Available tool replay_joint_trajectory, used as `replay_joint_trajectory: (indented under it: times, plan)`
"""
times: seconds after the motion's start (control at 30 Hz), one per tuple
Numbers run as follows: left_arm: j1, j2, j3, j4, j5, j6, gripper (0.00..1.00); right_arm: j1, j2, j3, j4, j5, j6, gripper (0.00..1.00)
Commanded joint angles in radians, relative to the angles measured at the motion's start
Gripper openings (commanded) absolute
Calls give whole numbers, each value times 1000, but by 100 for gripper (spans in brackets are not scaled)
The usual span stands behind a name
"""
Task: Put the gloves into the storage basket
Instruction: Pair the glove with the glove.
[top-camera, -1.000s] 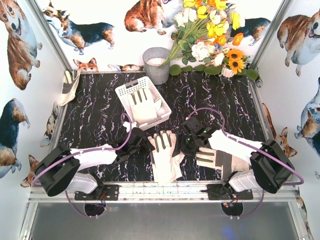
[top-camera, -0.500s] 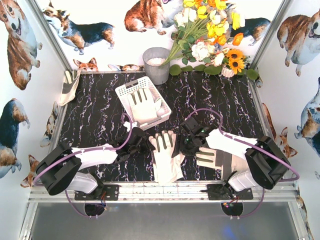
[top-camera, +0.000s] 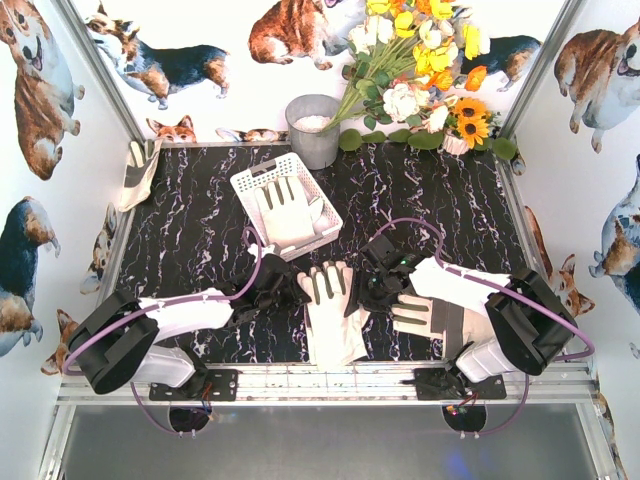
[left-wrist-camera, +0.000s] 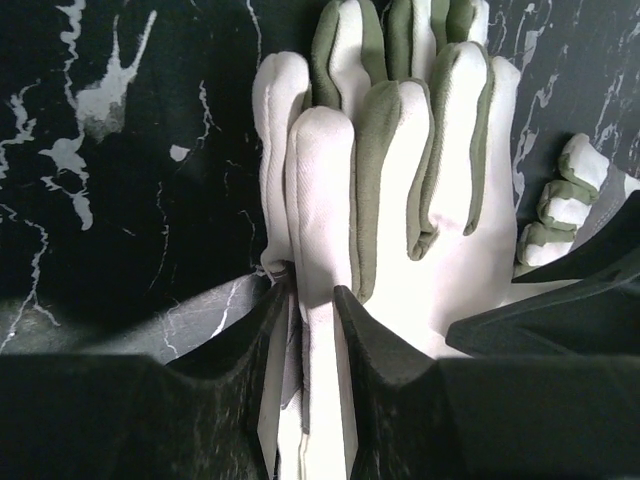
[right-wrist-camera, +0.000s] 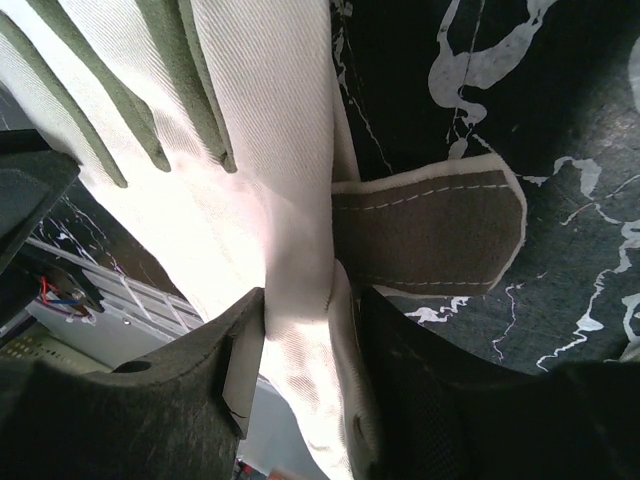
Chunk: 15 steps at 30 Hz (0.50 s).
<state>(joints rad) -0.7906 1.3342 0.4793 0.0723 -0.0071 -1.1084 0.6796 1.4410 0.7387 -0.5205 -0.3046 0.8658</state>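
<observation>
Just in front of the storage basket (top-camera: 262, 167), one glove (top-camera: 330, 318) lies flat on the surface (top-camera: 190, 235). The left jaws pinch a fold at its edge; the right jaws clamp its opposite edge. Another glove (top-camera: 285, 215) lies inside the basket.

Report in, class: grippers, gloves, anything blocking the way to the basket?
Pinching front glove at opposite edges: left gripper, right gripper. In storage basket: second glove. Path between clear; third glove beside right gripper.
</observation>
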Motion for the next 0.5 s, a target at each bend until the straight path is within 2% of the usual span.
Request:
replay_joint_trajectory:
  times: [0.0,0.2,0.47]
  plan:
    - [3,22,4,64,45,-13,18,0,-3,22,29,13,1,44]
    - [2,35,11,78,57,-19,16,0,-8,21,27,16,2,44]
    - [2,-14,-6,43,67,-33,23,0,-10,21,24,19,2,44]
